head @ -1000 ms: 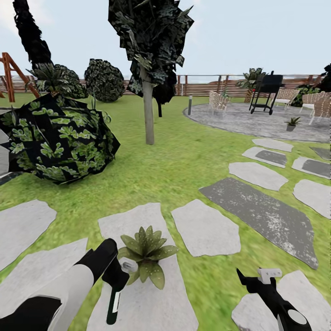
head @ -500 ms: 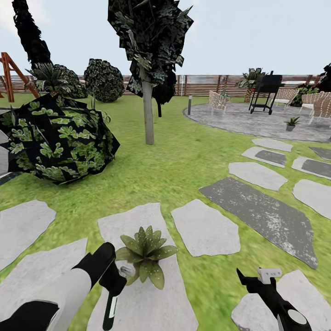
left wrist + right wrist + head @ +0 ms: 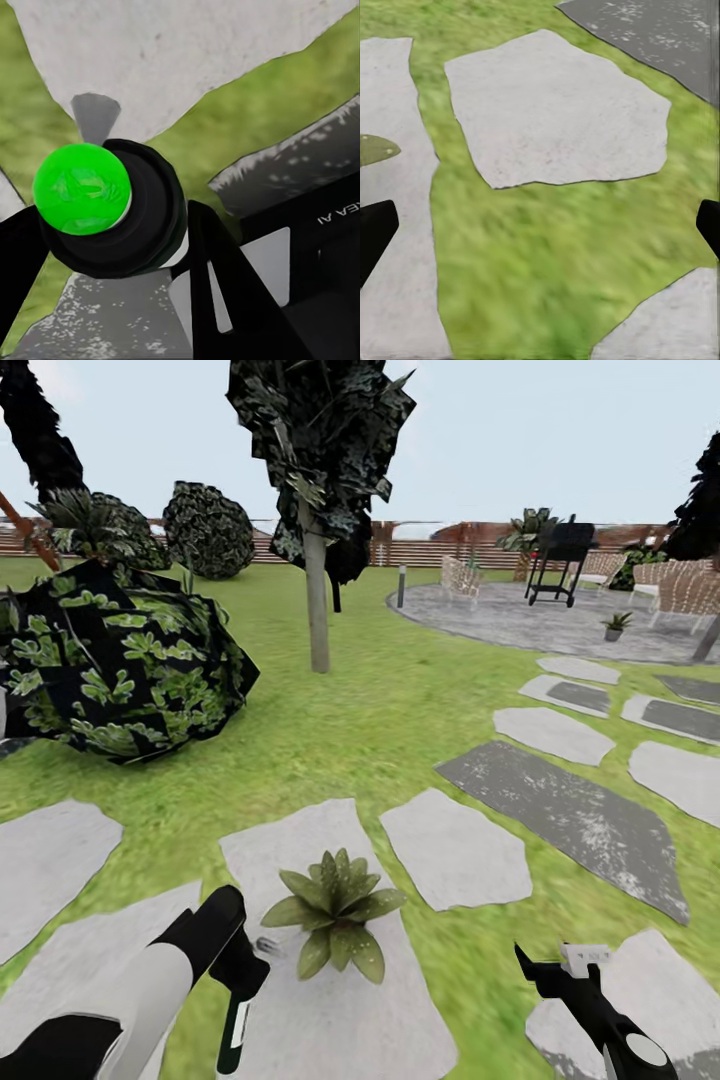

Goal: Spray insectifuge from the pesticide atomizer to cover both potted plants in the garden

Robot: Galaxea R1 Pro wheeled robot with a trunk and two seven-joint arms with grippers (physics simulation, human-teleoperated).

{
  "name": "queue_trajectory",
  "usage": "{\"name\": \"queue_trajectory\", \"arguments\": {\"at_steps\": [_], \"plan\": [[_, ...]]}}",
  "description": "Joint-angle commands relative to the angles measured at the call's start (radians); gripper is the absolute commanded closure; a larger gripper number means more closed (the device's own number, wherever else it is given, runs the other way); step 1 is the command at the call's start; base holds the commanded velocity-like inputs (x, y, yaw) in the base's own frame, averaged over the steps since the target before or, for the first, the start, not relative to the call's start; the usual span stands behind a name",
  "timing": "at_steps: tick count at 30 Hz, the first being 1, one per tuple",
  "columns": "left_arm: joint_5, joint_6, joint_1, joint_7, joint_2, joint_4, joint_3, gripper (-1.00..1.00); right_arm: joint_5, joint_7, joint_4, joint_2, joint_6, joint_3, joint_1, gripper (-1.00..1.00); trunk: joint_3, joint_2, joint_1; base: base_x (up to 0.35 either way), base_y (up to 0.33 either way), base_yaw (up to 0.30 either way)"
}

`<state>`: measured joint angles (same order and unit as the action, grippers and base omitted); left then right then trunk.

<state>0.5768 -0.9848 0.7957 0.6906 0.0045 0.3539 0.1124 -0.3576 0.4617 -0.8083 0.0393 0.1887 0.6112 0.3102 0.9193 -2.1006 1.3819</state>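
On the near stepping stone (image 3: pixel 300 840), the left gripper (image 3: pixel 243 972) clasps the pesticide atomizer (image 3: pixel 233 1028) beside a potted plant (image 3: pixel 335 910); the right gripper (image 3: pixel 560 975) gapes.

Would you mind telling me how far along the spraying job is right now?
Pickup looks done: the left gripper holds the pesticide atomizer, nozzle toward the near potted plant on its stepping stone. Spray is visible on the near plant's leaves. The far potted plant on the patio remains.
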Motion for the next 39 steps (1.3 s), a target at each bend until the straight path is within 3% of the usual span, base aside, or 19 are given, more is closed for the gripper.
{"name": "queue_trajectory", "arguments": {"at_steps": [1,10,20,25,28,33,39], "plan": [[0.009,-0.002,0.000,0.010,0.001,0.003,0.002,1.00,-0.011,0.006,0.000,-0.001,0.006,0.006,0.001,-1.00,0.001,0.000,0.000,-0.138,0.297,-0.295],[0.009,-0.007,0.007,0.016,0.005,0.061,0.002,1.00,-0.010,0.005,-0.001,-0.001,0.006,0.006,0.001,-1.00,0.001,0.000,0.000,-0.024,0.303,-0.271],[0.032,-0.007,0.015,0.018,0.024,0.062,0.008,1.00,-0.011,0.005,-0.005,0.001,0.008,0.008,0.001,-1.00,0.001,0.000,0.000,0.000,0.173,-0.016],[0.031,-0.008,0.020,0.018,0.017,0.064,0.007,1.00,-0.012,0.005,-0.003,0.009,0.008,0.009,0.001,-1.00,0.001,0.000,0.000,0.064,0.057,0.000],[0.031,-0.008,0.041,0.018,0.011,0.062,0.008,1.00,-0.012,0.005,-0.002,0.011,0.006,0.031,0.001,-1.00,0.001,0.000,0.000,0.218,0.198,0.000],[0.031,-0.008,0.047,0.018,0.009,0.057,0.009,1.00,-0.013,0.005,0.011,0.004,0.007,0.040,0.001,-1.00,0.001,0.000,0.000,0.208,0.242,0.000],[0.031,-0.007,0.044,0.018,0.009,0.051,0.010,1.00,-0.014,0.005,0.042,0.004,0.008,0.042,0.001,-1.00,0.001,0.000,0.000,0.051,0.088,-0.188]]}}
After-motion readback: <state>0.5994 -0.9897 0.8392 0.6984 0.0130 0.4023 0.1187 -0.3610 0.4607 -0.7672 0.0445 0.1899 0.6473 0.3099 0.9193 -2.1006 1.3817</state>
